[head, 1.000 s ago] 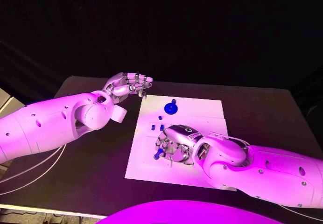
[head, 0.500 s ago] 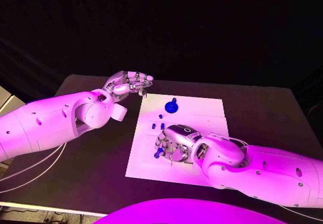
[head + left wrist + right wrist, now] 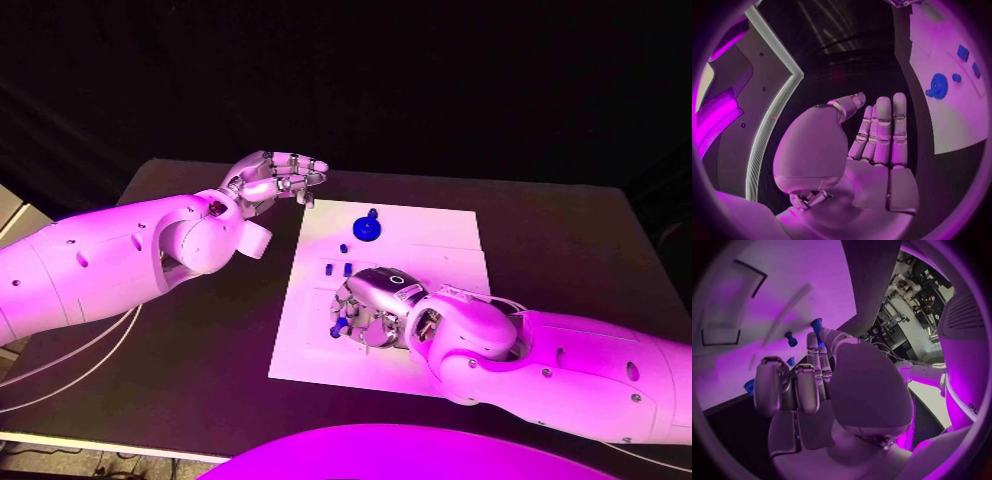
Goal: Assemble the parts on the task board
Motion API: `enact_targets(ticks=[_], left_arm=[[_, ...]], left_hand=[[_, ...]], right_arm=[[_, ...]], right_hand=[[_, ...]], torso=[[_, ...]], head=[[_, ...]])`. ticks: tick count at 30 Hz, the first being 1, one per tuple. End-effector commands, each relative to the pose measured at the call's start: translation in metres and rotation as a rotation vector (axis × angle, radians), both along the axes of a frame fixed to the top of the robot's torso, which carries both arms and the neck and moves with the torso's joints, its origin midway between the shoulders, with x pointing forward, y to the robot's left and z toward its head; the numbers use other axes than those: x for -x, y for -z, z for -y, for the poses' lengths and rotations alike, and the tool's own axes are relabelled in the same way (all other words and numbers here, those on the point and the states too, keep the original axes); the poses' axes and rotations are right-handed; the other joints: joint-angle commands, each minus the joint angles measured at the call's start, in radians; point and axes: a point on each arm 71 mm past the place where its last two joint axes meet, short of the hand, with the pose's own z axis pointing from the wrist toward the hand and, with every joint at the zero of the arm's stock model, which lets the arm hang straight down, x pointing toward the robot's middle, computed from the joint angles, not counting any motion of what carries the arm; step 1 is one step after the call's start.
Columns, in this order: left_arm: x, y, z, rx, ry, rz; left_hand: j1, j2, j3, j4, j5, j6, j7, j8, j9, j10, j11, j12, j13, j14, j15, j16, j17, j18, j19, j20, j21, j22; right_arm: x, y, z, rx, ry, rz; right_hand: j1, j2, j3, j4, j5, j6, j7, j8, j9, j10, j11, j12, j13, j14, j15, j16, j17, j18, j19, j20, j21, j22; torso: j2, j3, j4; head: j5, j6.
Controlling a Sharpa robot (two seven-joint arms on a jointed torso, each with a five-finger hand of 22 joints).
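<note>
The white task board [image 3: 433,240] lies in the middle of the black table. A blue round part [image 3: 366,230] sits near its far edge, with small blue parts [image 3: 338,269] just in front of it. My right hand [image 3: 371,305] is bent down over the board's near left area. In the right wrist view its thumb and a finger pinch a small blue part [image 3: 817,325] above the board [image 3: 786,285]; two more blue pegs [image 3: 791,339] stand close by. My left hand [image 3: 274,178] hovers beyond the board's far left corner, fingers straight in the left wrist view [image 3: 879,140], holding nothing.
The board has shallow rectangular recesses [image 3: 729,305] near my right hand. The left wrist view shows the blue round part [image 3: 937,86] and small blue parts [image 3: 962,52] on the board [image 3: 954,120]. Black tabletop [image 3: 562,230] lies bare right of the board.
My right hand has shifted a little to the left over the board, with the blue part still at its fingertips. The left hand has stayed where it was.
</note>
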Motion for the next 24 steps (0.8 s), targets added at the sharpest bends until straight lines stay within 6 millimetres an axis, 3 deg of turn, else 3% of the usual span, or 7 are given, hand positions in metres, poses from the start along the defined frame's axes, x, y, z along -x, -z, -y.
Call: enact_targets(ticks=[1,5,7,9,11,17,24], left_arm=[[0.001,-0.0006,0.0022,0.011,0.018,0.001],[0.0011,-0.0006,0.0024,0.011,0.019,0.001],[0.0011,-0.0006,0.0023,0.011,0.019,0.001],[0.0011,-0.0006,0.0021,0.011,0.018,0.001],[0.0011,-0.0006,0.0018,0.01,0.018,0.0],[0.0013,-0.0005,0.0015,0.01,0.02,-0.002],[0.0015,-0.0003,0.0011,0.009,0.023,-0.004]], left_hand=[[0.005,0.005,-0.002,-0.005,0.003,-0.005,0.0,0.006,-0.001,-0.006,-0.001,-0.003,-0.001,-0.005,0.004,-0.004,-0.001,0.015,-0.003,0.005,0.003,0.001],[0.005,0.005,-0.002,-0.005,0.003,-0.005,0.0,0.006,-0.001,-0.006,-0.001,-0.003,-0.001,-0.005,0.004,-0.004,-0.001,0.015,-0.003,0.005,0.003,0.001],[0.005,0.005,-0.002,-0.005,0.003,-0.005,0.0,0.006,-0.001,-0.006,-0.001,-0.003,-0.001,-0.005,0.004,-0.004,-0.001,0.015,-0.003,0.005,0.003,0.001],[0.005,0.005,-0.002,-0.005,0.003,-0.005,0.0,0.006,-0.001,-0.006,-0.001,-0.003,-0.001,-0.005,0.004,-0.004,-0.001,0.015,-0.003,0.005,0.003,0.001],[0.005,0.005,-0.002,-0.005,0.003,-0.005,0.0,0.006,-0.001,-0.006,-0.001,-0.003,-0.001,-0.005,0.004,-0.004,-0.001,0.015,-0.003,0.005,0.003,0.001],[0.005,0.005,-0.002,-0.005,0.003,-0.005,0.0,0.006,-0.001,-0.006,-0.001,-0.003,-0.001,-0.005,0.004,-0.004,-0.001,0.015,-0.003,0.005,0.003,0.001],[0.004,0.005,-0.003,-0.006,0.003,-0.005,0.0,0.01,-0.001,-0.007,-0.001,-0.003,-0.004,-0.006,0.004,-0.004,-0.002,0.015,-0.003,0.005,0.004,0.002]], right_arm=[[0.0025,0.0025,-0.0023,0.049,-0.022,0.02],[0.0039,0.0035,-0.0048,0.054,-0.033,0.023],[0.0048,0.0039,-0.0058,0.051,-0.039,0.022],[0.0054,0.0039,-0.0062,0.048,-0.042,0.022],[0.0058,0.0038,-0.0064,0.042,-0.044,0.024],[0.0055,0.0026,-0.0047,0.021,-0.026,0.034],[0.0063,0.0005,-0.0025,-0.009,-0.003,0.047]], right_hand=[[-0.008,-0.005,0.006,0.0,0.001,0.001,0.004,0.007,0.025,-0.006,-0.003,-0.006,0.001,0.049,-0.004,-0.001,-0.001,-0.013,0.044,-0.009,-0.006,0.172],[-0.017,-0.012,0.007,0.002,-0.003,-0.005,0.007,0.003,0.026,-0.01,0.0,-0.012,0.002,0.049,-0.002,-0.002,-0.002,-0.013,0.043,-0.008,-0.008,0.172],[-0.038,-0.031,0.005,0.009,-0.001,-0.026,0.015,-0.01,0.022,-0.019,0.006,-0.021,0.002,0.049,0.003,-0.002,-0.001,-0.013,0.042,-0.004,-0.011,0.171],[-0.062,-0.057,-0.009,0.018,0.035,-0.048,0.022,-0.026,0.017,-0.027,0.012,-0.029,0.004,0.049,0.009,-0.001,0.0,-0.012,0.041,0.0,-0.014,0.171],[-0.085,-0.078,-0.036,0.026,0.019,-0.072,0.023,-0.042,0.012,-0.048,0.018,-0.039,0.005,0.049,0.013,0.0,0.001,-0.012,0.041,0.005,-0.018,0.171],[-0.094,-0.08,-0.108,0.027,-0.011,-0.119,0.019,-0.074,0.001,-0.073,0.014,-0.04,0.015,0.05,0.011,0.003,0.005,-0.009,0.038,0.006,-0.028,0.169],[-0.093,-0.079,-0.121,0.029,-0.015,-0.125,0.017,-0.079,0.0,-0.073,0.012,-0.035,0.019,0.051,0.01,0.004,0.006,-0.01,0.039,0.006,-0.028,0.169]], torso=[[0.0,-0.0008,-0.0001],[0.0,-0.0009,0.0006],[0.0,-0.0008,0.0008],[0.0,-0.0008,0.0008],[-0.001,-0.0008,0.0001],[-0.001,-0.0012,-0.0004],[-0.001,-0.0006,0.0001]], head=[[-0.001,0.0],[-0.001,0.0],[-0.001,-0.001],[-0.001,-0.001],[-0.001,-0.001],[-0.002,0.0],[-0.006,0.006]])
